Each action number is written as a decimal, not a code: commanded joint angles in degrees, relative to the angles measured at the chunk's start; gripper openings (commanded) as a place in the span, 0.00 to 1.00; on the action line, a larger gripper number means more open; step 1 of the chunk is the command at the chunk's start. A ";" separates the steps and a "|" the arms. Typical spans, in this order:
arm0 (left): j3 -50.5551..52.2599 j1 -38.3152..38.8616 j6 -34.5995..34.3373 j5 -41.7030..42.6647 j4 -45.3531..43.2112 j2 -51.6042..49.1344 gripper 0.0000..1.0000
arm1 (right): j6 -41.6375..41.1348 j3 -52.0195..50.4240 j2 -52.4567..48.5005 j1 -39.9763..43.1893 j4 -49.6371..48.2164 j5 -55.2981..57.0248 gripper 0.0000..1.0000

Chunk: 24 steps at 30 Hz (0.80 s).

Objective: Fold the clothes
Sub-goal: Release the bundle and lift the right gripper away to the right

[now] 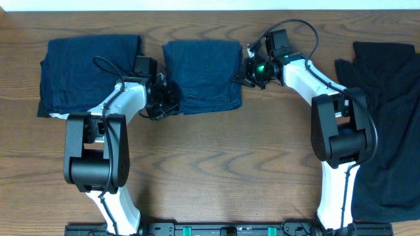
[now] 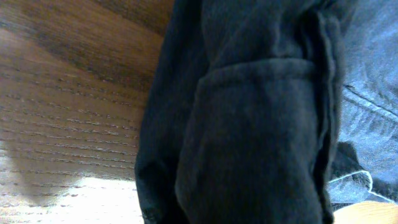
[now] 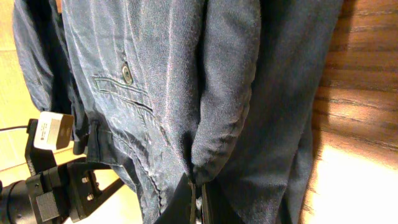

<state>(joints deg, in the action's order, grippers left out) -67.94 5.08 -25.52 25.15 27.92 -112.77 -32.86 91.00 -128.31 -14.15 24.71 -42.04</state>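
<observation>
where it is: the denim garment (image 1: 202, 75) lies folded at the back middle of the table (image 1: 216, 170), between my two arms
left gripper (image 1: 167, 103): closed at the near left corner of the denim. Cloth fills the wrist view and hides the fingers, so I'm only guessing it has the hem pinched
right gripper (image 1: 244, 71): closed on the right edge, and the wrist view shows a ridge of denim running straight into the shut jaws
how it'll handle: soft and floppy, but thicker than a tee. The seams and the pocket with its button (image 3: 126, 73) should add some body, so I reckon it sags rather than slides
where to grab: corners and hemmed edges, one arm each. A pinch in the middle would probably just bunch it up
clothes count: three. There's a navy garment (image 1: 92, 72) folded at back left, the denim in the middle, and a black garment (image 1: 387, 118) spread loose down the right side
arms: two, both on the denim
</observation>
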 commanded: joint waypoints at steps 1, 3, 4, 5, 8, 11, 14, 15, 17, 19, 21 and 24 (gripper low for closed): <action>2.25 -0.04 -0.28 -2.71 0.07 -2.23 0.06 | 0.98 1.16 2.32 0.72 0.52 -2.58 0.01; 2.25 -0.04 -0.28 -2.73 0.07 -2.23 0.06 | 1.55 1.16 2.56 1.01 0.98 -2.45 0.01; 2.25 -0.04 -0.28 -2.73 0.07 -2.23 0.06 | 1.70 1.16 2.73 1.22 1.53 -2.29 0.01; 2.25 -0.04 -0.28 -2.73 0.07 -2.23 0.06 | 1.88 1.16 2.73 1.49 2.01 -2.32 0.01; 2.25 -0.04 -0.31 -2.73 0.04 -2.23 0.06 | 2.10 1.16 2.75 2.21 2.99 -2.36 0.01; 2.25 -0.04 -0.28 -2.73 0.04 -2.23 0.06 | 2.27 1.16 2.75 2.73 3.17 -2.36 0.01; 2.25 -0.04 -0.28 -2.73 0.04 -2.23 0.06 | 2.27 1.16 2.75 3.13 3.26 -2.36 0.01; 2.25 -0.04 -0.28 -2.73 0.04 -2.23 0.06 | 2.27 1.16 2.75 3.23 3.37 -2.34 0.01; 2.25 -0.04 -0.28 -2.73 0.04 -2.23 0.06 | 2.73 1.16 2.75 3.34 3.58 -2.32 0.01; 2.25 -0.04 -0.28 -2.73 0.04 -2.23 0.06 | 3.39 1.16 2.73 3.34 3.87 -2.23 0.02; 2.25 -0.04 -0.28 -2.73 0.04 -2.23 0.06 | 3.45 1.16 2.75 3.34 4.72 -1.29 0.04; 2.25 -0.04 -0.28 -2.73 0.04 -2.23 0.06 | 5.40 1.16 2.75 3.39 6.54 0.00 0.04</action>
<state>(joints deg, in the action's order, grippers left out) -67.94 5.08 -25.52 25.19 27.73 -112.77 -30.17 91.00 -128.18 -11.68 30.11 -43.59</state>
